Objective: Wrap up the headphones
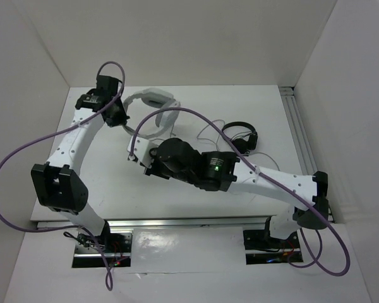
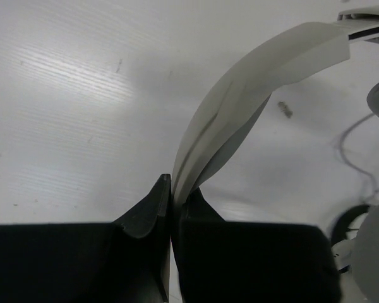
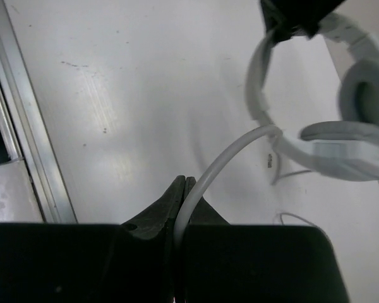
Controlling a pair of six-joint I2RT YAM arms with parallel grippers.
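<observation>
The light grey headphones (image 1: pixel 153 98) are at the back centre of the table, their headband raised. My left gripper (image 1: pixel 118 115) is shut on the wide headband (image 2: pixel 252 76), which is pinched flat between the jaws, as the left wrist view (image 2: pixel 175 190) shows. My right gripper (image 1: pixel 136 156) is just in front of the headphones. It is shut on the grey cable (image 3: pixel 230 151), which curves up from the jaws (image 3: pixel 185 183) to the headband. More thin cable (image 1: pixel 208 130) lies loose on the table to the right.
A small black on-ear headphone (image 1: pixel 241 136) lies right of the right arm's wrist. An aluminium rail (image 1: pixel 298 126) runs along the table's right edge, another along the front (image 1: pixel 189 222). White walls enclose the table. Purple robot cables (image 1: pixel 177 110) loop over the work area.
</observation>
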